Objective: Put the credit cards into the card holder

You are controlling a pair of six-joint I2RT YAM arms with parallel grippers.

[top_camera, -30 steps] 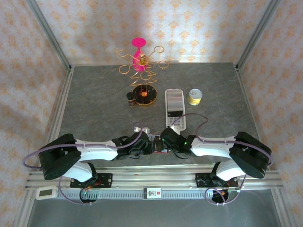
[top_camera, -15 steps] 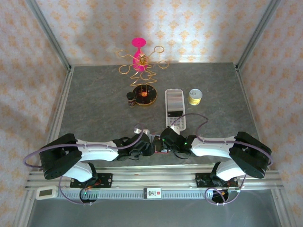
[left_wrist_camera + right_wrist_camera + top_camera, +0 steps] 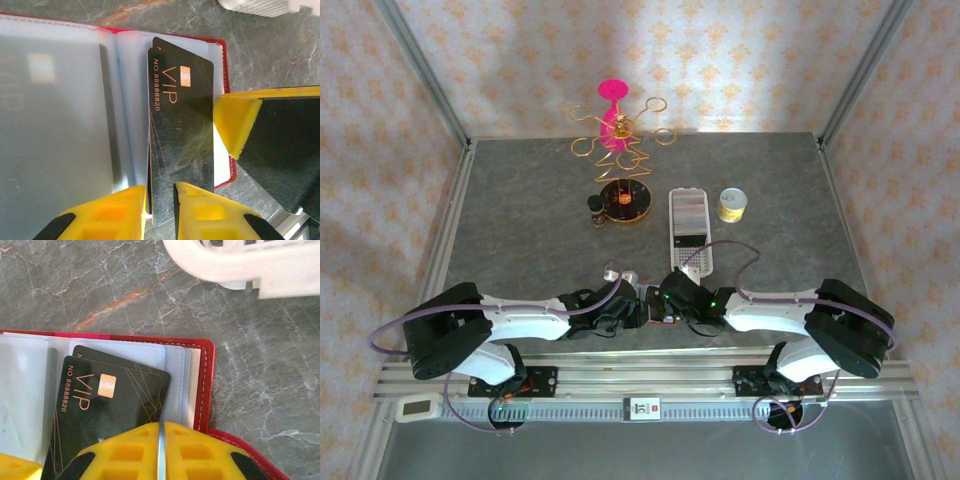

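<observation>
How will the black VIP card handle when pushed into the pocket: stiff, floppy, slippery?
Probably stiff: the black VIP card looks flat, with the left gripper jaws part open at one end. Likely slippery, given its glossy sheen. The card holder has a clear pocket that looks thinner and softer, so it may buckle before the card does.

I see the grey marbled table (image 3: 520, 200) closed in behind and on both sides by cream walls (image 3: 770, 60) with an orange floral print, aluminium posts (image 3: 420, 70) rising from its far corners, soft light (image 3: 650, 40) brightening the wall behind it, and a slotted rail (image 3: 650, 372) along its near edge.
</observation>
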